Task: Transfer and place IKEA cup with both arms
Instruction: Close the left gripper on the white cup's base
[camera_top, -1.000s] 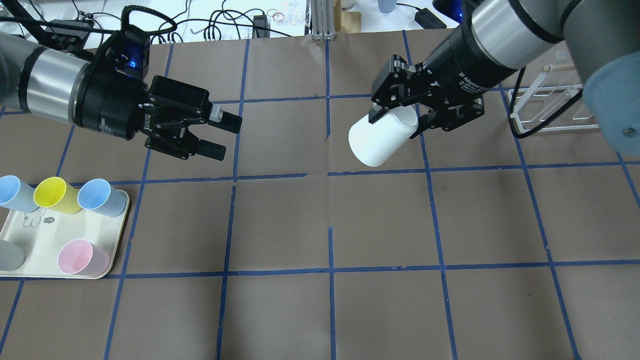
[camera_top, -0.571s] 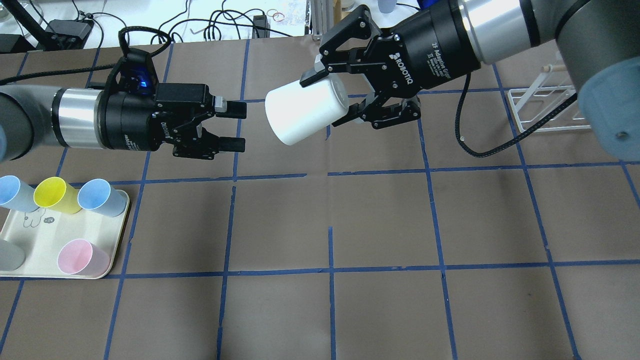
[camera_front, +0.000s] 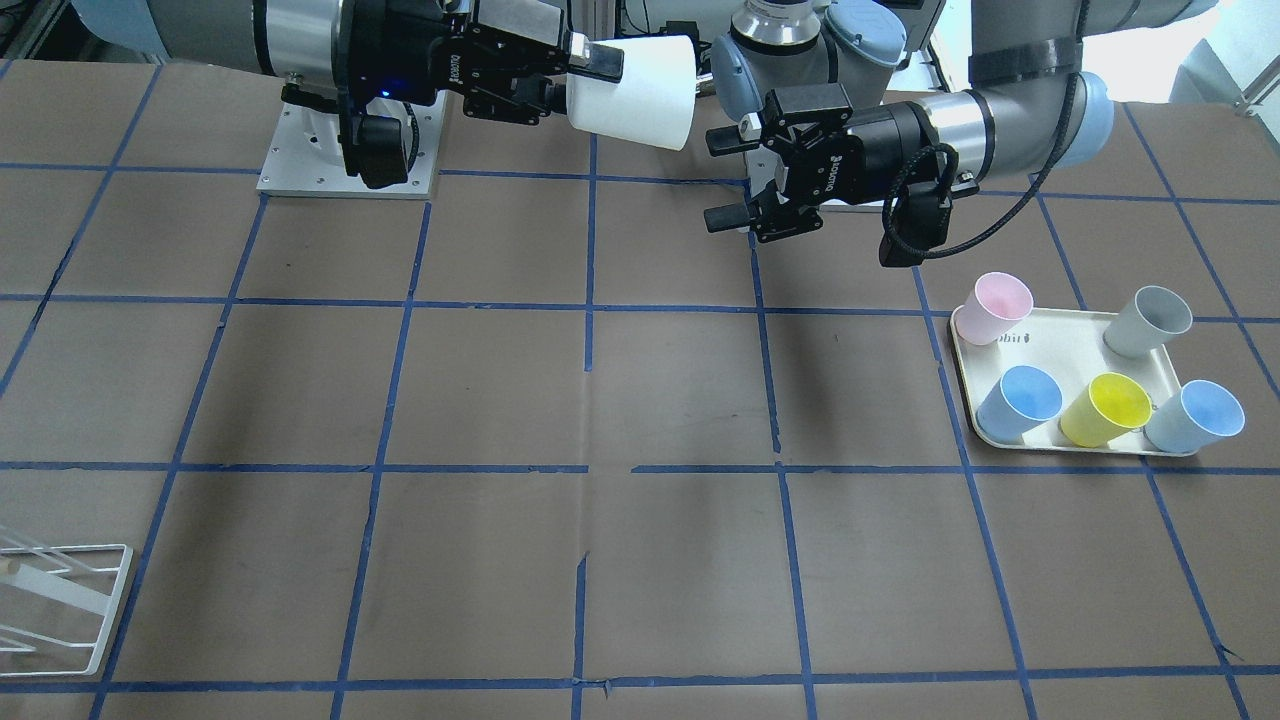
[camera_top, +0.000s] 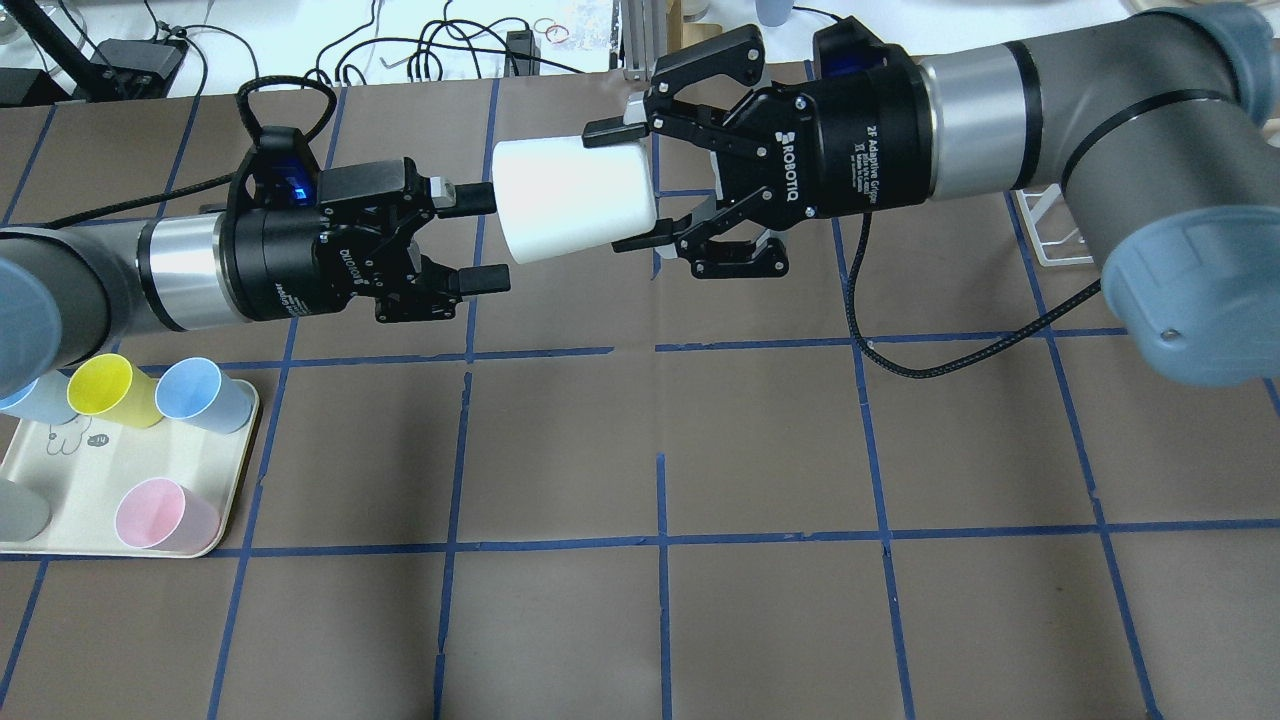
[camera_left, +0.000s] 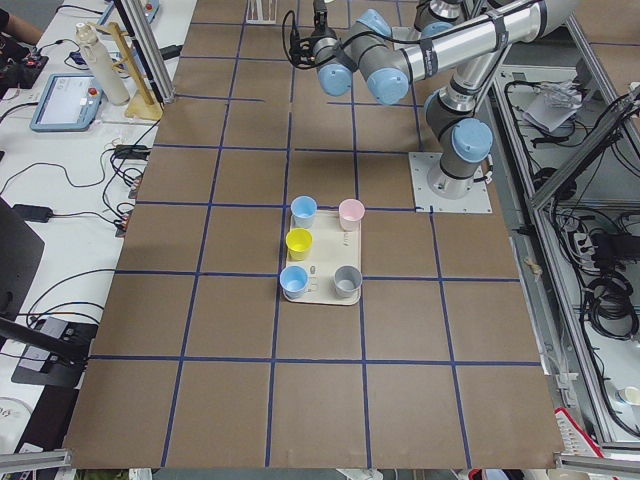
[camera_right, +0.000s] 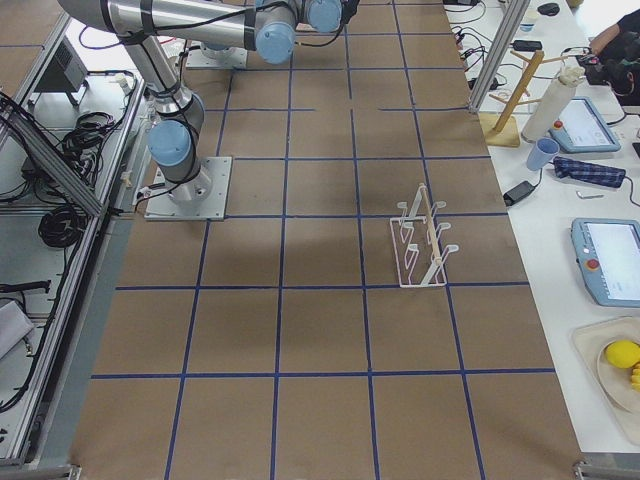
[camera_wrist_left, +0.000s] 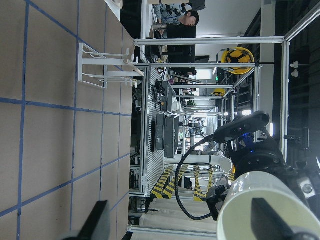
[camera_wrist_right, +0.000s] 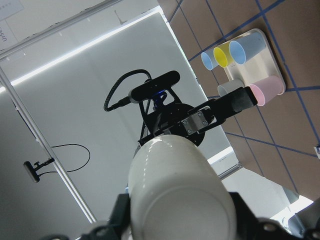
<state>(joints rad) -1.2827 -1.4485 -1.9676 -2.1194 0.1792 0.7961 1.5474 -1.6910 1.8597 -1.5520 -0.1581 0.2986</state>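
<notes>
IKEA cup (camera_top: 575, 200) aloft; five cups (camera_front: 1105, 405) on tray (camera_front: 1062, 350)

"ROBOTIQ" and "2F Adaptive Gripper" in white on the right tool (camera_top: 615, 187); "ROBOTIQ" also on the left tool (camera_top: 487, 240)

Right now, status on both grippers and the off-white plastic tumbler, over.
Right gripper shut on off-white plastic tumbler, held sideways in air. Left gripper open at its free end, not gripping. Cream rectangular tray well aside.

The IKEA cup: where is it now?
Overhead view: the IKEA cup hangs sideways at far centre in the right gripper, beside the open left gripper.
</notes>
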